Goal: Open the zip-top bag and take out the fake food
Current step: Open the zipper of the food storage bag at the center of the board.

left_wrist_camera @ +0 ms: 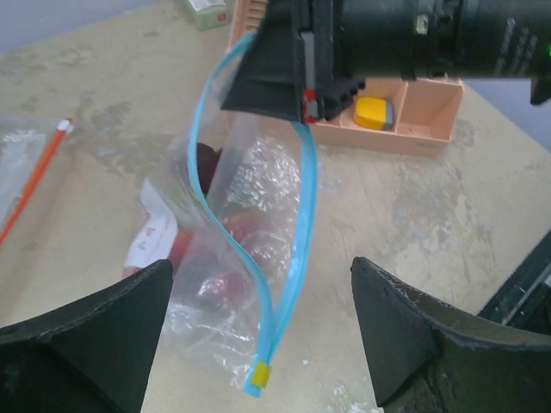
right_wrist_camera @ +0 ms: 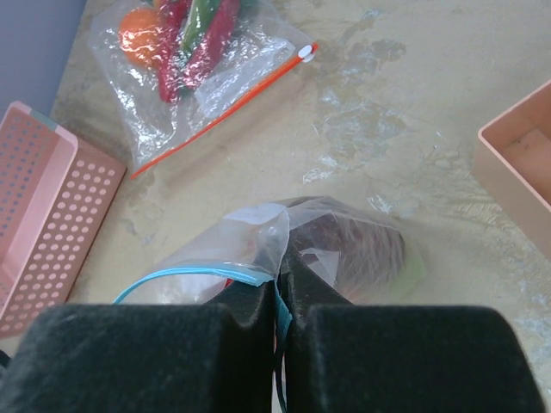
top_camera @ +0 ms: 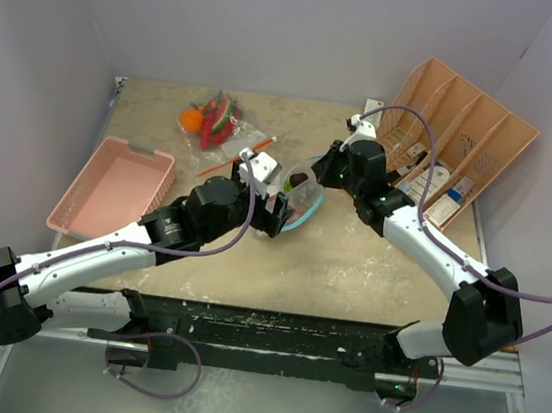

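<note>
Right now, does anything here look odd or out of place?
Yes. The blue-zip bag is held at one rim only: the right gripper pinches it, while the left gripper is open and holds nothing. So the zip sags in a twisted loop, with the food inside.

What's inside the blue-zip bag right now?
Through the blue-zip bag show red pieces, likely strawberries, and a dark purple plum. Crinkled plastic blurs the rest; the right claw covers part of the zip edge.
</note>
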### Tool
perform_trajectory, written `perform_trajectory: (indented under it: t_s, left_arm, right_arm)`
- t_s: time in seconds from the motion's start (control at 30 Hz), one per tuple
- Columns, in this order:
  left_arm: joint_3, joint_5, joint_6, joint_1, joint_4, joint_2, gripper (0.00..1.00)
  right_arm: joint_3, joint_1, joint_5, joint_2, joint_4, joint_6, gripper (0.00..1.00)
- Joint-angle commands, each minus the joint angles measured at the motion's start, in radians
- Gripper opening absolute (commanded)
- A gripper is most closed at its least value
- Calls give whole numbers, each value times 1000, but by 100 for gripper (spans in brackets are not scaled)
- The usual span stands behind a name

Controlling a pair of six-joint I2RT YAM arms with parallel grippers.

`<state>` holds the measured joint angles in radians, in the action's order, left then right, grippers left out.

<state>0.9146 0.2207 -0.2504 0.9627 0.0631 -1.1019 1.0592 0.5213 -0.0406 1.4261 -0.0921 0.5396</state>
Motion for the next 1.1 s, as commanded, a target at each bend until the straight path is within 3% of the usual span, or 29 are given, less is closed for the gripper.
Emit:
perform_trajectory:
  t_s: [0.0,0.17,0.4,0.53,0.67,0.87,1.07]
  left_arm:
    - [98,126,68,0,19,-27,89]
    - [133,143,139,0,-8,-90,96]
    - [201,227,177,-3,4,-244,87]
    - [200,203,138,-39,4,-254,70]
    - [188,149,98,-81,17,-224,31]
    - [166,70,65,-122,46,-141,0]
    - [151,52,45,-134,57,-123,0]
  right_arm:
    - [-24,17,-7,-55,-49,0,4]
    - [-44,27,-1,-92,-46,7,5]
    - [-44,39,7,-147,-31,19,6]
    - [-92,39,4,-174,-18,19,6]
    - [-111,39,-3,-190,-17,22,7]
    - [-87,39,10,-163,-8,17,11]
    - [-78,88,75,-122,-39,35,49]
